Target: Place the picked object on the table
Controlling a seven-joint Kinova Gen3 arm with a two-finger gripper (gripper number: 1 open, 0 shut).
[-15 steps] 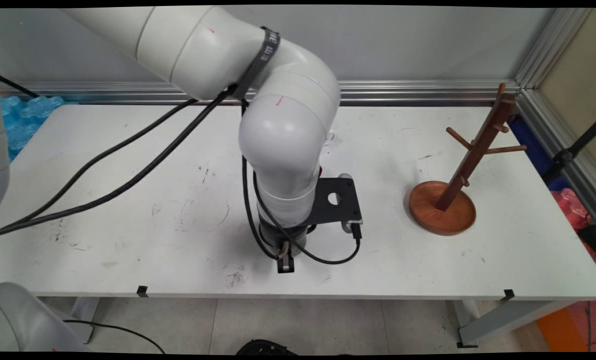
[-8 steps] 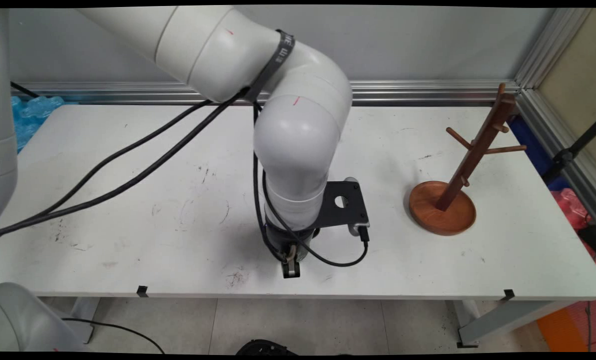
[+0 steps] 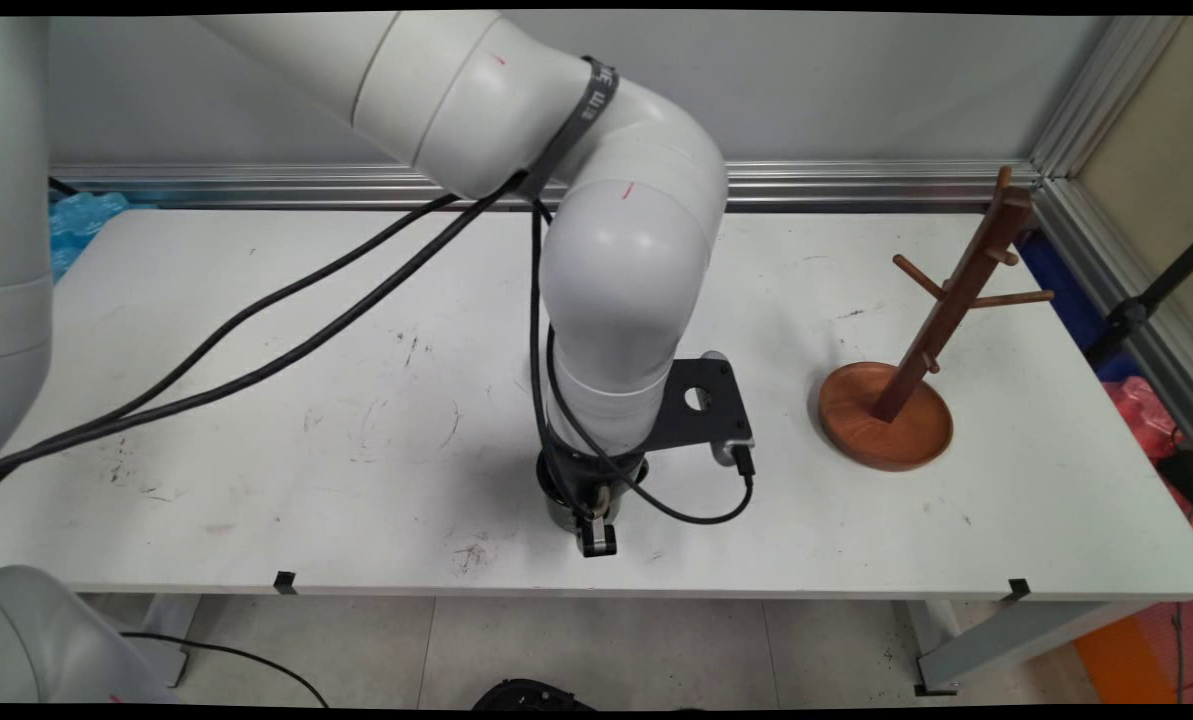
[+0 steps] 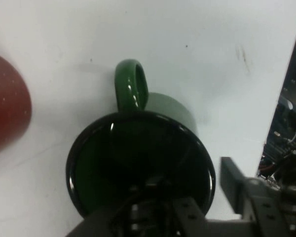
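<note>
Main view, left to right: black cables (image 3: pixel 253 374) sag from the arm across the desk (image 3: pixel 156 500). Wrist points straight down near the front edge, mid-desk. Hand (image 3: pixel 596 535) is low, close to the surface. The black camera bracket (image 3: pixel 726 400) sticks out to its right. The wooden mug tree (image 3: pixel 941 320) stands well apart at the right on its round base, pegs bare.

Hand view, left to right: a red rounded thing (image 4: pixel 5 108) sits at the edge, apart from the mug; can't tell what it is. The green mug (image 4: pixel 138 163) stands upright on the desk right under the hand (image 4: pixel 192 197), with a dark inside and its handle on the side away from the linkage. That leaves a plain stretch of wall on the hand's side. Hand looks spread and astride that wall: one finger seems to be down inside, and the outer finger (image 4: pixel 232 182) is just beside the rim with a strip of desk showing between. Not pinching, as far as I can judge.
</note>
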